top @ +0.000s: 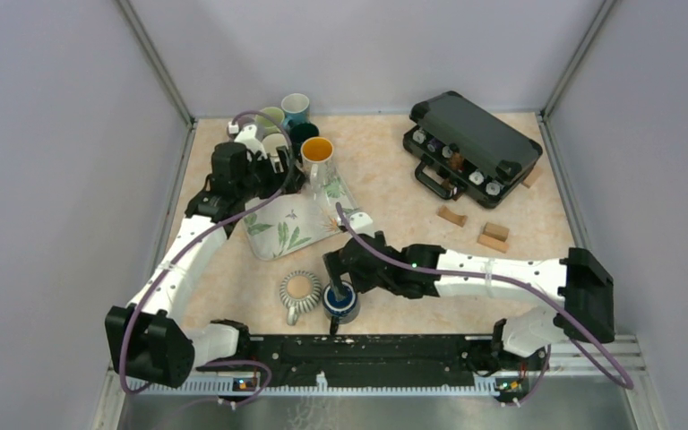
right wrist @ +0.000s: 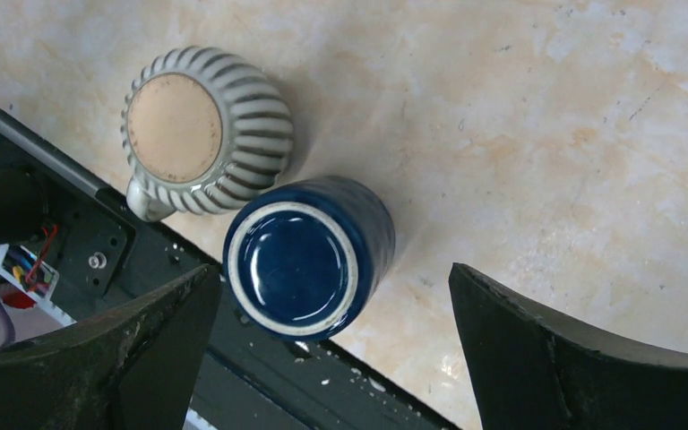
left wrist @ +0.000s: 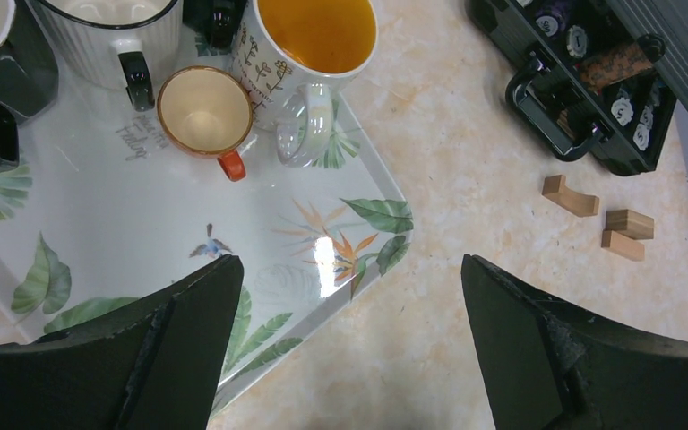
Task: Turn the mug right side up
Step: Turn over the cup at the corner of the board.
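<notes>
The left gripper (left wrist: 349, 269) is hovering with its fingers spread wide over the corner of a leaf-printed tray (left wrist: 143, 215). On the tray, a floral mug (left wrist: 318, 36) with a yellow inside is standing upright just beside a small orange-handled cup (left wrist: 204, 109). A black case (left wrist: 591, 98) and wooden blocks (left wrist: 571, 195) are lying on the marbled tabletop (left wrist: 466, 179).

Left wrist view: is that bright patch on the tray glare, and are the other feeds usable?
Left wrist: yes, a small glare spot on the glossy tray, near its corner. Right wrist: sharp; blue mug and ribbed mug throw soft shadows to their right. Top external: evenly lit, no blur.
</notes>
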You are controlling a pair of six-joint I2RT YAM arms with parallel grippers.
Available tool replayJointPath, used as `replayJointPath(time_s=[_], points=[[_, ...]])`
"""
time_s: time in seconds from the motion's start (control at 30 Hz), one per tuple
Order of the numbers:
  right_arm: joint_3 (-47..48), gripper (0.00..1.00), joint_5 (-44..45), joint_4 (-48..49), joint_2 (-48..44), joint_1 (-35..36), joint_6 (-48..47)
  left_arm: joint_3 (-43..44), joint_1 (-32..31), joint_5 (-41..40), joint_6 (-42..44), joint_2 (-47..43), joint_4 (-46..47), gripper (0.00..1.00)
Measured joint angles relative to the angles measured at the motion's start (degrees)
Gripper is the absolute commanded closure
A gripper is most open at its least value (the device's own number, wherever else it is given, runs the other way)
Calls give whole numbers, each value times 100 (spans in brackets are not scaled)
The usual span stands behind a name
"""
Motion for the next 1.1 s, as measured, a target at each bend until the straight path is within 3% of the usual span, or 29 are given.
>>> replayJointPath(time_s=[0.2,0.47,1.1], points=[[686,1,260,-866,498,411,232,-166,105,232,-2,-2,13,2],[903,1,278,-1510,1126,728,479,-197,131,501,-4,0,61,2],[1137,1,304,-1486,1467,789,450,-251,208,737,-4,107,151,2]])
